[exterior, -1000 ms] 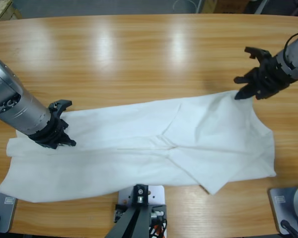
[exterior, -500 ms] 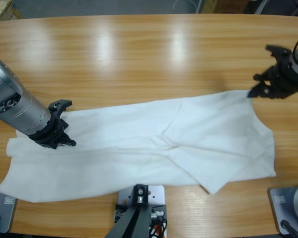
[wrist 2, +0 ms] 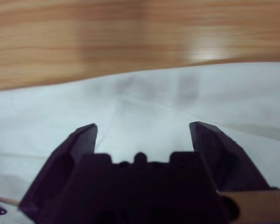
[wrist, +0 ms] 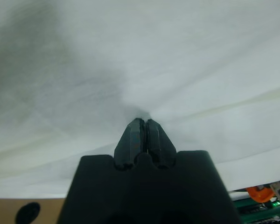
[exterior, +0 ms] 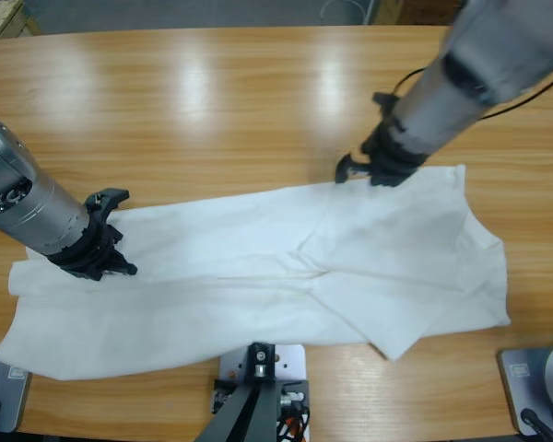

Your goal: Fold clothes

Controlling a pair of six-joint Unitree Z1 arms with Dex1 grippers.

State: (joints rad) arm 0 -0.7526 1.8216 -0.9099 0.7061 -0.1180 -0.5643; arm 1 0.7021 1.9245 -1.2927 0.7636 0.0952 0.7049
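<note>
Toward the table's left end, the left hand (exterior: 100,258) sits on the white T-shirt (exterior: 258,276), jaws pressed together with a small pucker of cloth rising at their tips, as the left wrist view shows; judged pinched on the fabric. The T-shirt lies spread lengthwise across the front half of the table (exterior: 258,101), reaching from near the left edge to near the right edge. Its left portion is folded lengthwise, in several layers. Right of centre, part of the cloth is doubled over onto itself, giving a diagonal fold line and a point that hangs toward the front edge.

Progress, as a judgement: early. One partial fold is in place at the right part; the garment is not yet a compact stack, and the long left part is folded only lengthwise. Shallow wrinkles run through the middle.

Further right, at the T-shirt's rear edge just right of centre, the right hand (exterior: 367,168) hovers with jaws spread apart, nothing between them; the right wrist view shows white cloth beneath and bare wood beyond.

Surroundings: no other loose objects are visible on the table. Nothing stands in the way of either hand; the rear half is bare wood with light glare.
</note>
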